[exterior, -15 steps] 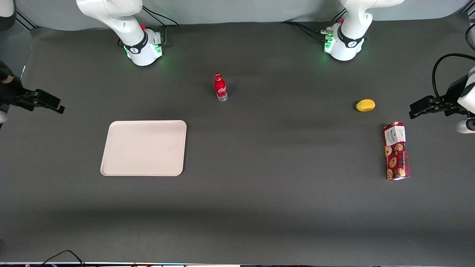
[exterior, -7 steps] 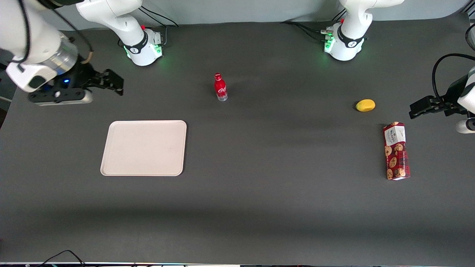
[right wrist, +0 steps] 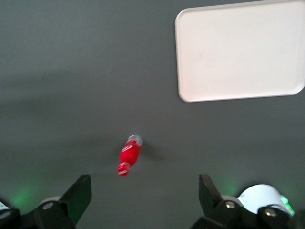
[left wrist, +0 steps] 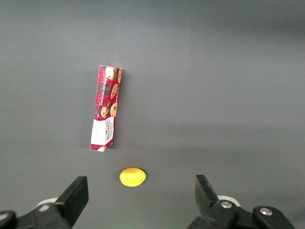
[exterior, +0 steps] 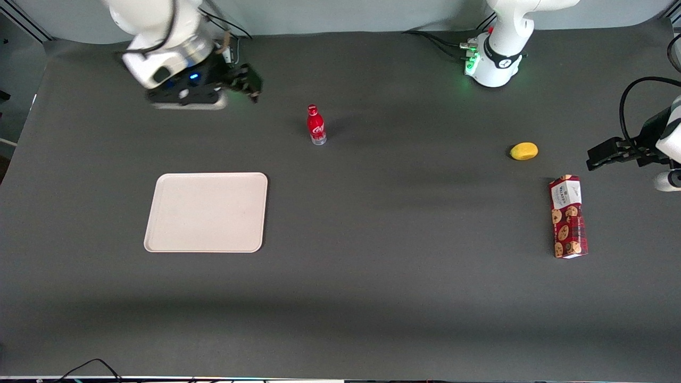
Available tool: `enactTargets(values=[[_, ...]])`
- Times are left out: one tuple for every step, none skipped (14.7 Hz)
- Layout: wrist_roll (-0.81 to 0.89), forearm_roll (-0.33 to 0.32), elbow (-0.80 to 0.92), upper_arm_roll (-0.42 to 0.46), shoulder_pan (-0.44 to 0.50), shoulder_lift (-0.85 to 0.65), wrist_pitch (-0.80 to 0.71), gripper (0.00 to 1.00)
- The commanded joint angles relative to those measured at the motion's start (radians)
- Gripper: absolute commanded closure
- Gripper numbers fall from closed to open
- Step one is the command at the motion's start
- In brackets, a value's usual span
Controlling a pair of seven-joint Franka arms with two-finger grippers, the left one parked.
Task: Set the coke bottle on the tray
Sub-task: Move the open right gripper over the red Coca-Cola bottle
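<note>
The coke bottle (exterior: 316, 125) is a small slim red bottle with a white logo, standing upright on the dark table. It also shows in the right wrist view (right wrist: 129, 154). The beige tray (exterior: 207, 211) lies flat, nearer the front camera than the bottle and toward the working arm's end. It also shows in the right wrist view (right wrist: 239, 56). My right gripper (exterior: 250, 85) hangs above the table, a little farther from the front camera than the bottle and apart from it. Its fingers (right wrist: 81, 194) stand wide apart with nothing between them.
A yellow lemon (exterior: 524, 151) and a red cookie box (exterior: 568, 216) lie toward the parked arm's end of the table. Both also show in the left wrist view, the lemon (left wrist: 132, 177) and the box (left wrist: 106, 108). The parked arm's base (exterior: 495, 56) stands at the table's back.
My right gripper has swept from the table's edge at the working arm's end toward the bottle, now much closer to it. The bottle and the tray have not moved.
</note>
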Motion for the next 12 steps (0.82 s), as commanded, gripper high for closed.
enactTargets(values=[[0.116,0.013,-0.098,0.094,0.001,-0.001,0.107,0.0],[0.159,0.013,-0.142,0.128,0.001,-0.003,0.164,0.0],[0.174,0.012,-0.197,0.157,0.001,-0.009,0.219,0.0],[0.175,0.012,-0.249,0.176,0.001,-0.016,0.267,0.0],[0.185,0.012,-0.3,0.197,0.002,-0.023,0.316,0.0],[0.228,0.004,-0.343,0.237,0.001,-0.026,0.369,0.0],[0.254,-0.003,-0.384,0.278,-0.007,-0.029,0.414,0.0],[0.256,-0.01,-0.433,0.297,-0.01,-0.041,0.458,0.0],[0.254,-0.011,-0.489,0.303,-0.007,-0.056,0.515,0.0],[0.248,-0.013,-0.554,0.32,-0.004,-0.082,0.578,0.0],[0.227,-0.016,-0.614,0.339,-0.008,-0.101,0.639,0.0],[0.189,-0.028,-0.657,0.345,-0.009,-0.113,0.675,0.0]])
